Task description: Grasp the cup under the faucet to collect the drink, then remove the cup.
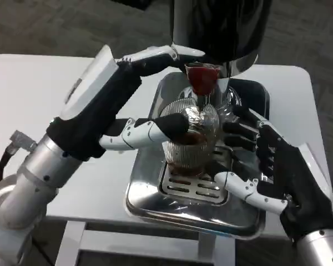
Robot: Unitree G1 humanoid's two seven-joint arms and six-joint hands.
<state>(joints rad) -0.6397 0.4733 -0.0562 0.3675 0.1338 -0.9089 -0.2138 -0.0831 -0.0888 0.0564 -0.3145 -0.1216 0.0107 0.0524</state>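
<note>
A clear ribbed glass cup stands on the slotted grate of a steel drip tray, under the faucet with its red tap lever. Brown drink fills the cup's lower part. My left hand reaches in from the left: its upper fingers lie on the faucet's top by the red lever, and its lower finger touches the cup's left side. My right hand is open beside the cup's right side, fingers near the glass and thumb in front. The dispenser's dark body rises behind.
The drip tray sits at the middle of a white table, reaching near its front edge. Grey carpet lies beyond the table. A cable connector sticks out from my left forearm.
</note>
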